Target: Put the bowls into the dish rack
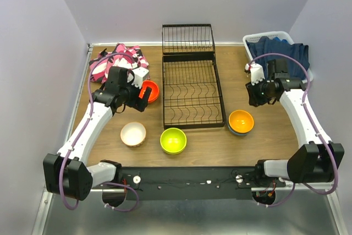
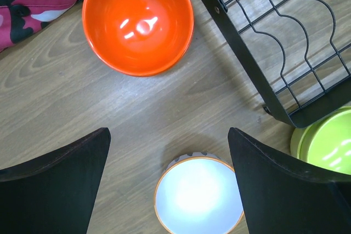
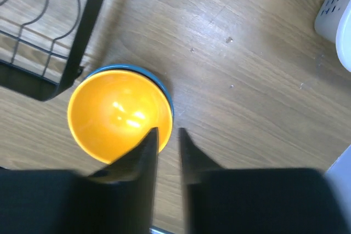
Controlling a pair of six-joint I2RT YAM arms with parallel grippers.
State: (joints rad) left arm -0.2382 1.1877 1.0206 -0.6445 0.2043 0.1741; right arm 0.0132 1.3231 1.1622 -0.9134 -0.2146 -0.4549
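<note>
The black wire dish rack [image 1: 190, 57] stands at the table's middle with no bowl in it. To its left sits a red-orange bowl [image 1: 149, 91]; a cream-white bowl [image 1: 133, 134] and a lime green bowl [image 1: 173, 140] sit in front. An orange bowl [image 1: 241, 120] is nested in a blue bowl [image 1: 234, 131] at the rack's front right corner. My left gripper [image 1: 140, 100] hovers open over bare wood between the red-orange bowl [image 2: 137, 20] and the cream-white bowl [image 2: 198, 198]. My right gripper [image 1: 256, 96] is slightly open and holds nothing; in its wrist view it [image 3: 168, 131] hangs just past the orange bowl's [image 3: 115, 113] rim.
A pink patterned cloth [image 1: 118, 59] lies at the back left, behind the left arm. A white laundry basket [image 1: 268, 36] with dark blue fabric stands at the back right, close to the right arm. Walls close the table on three sides.
</note>
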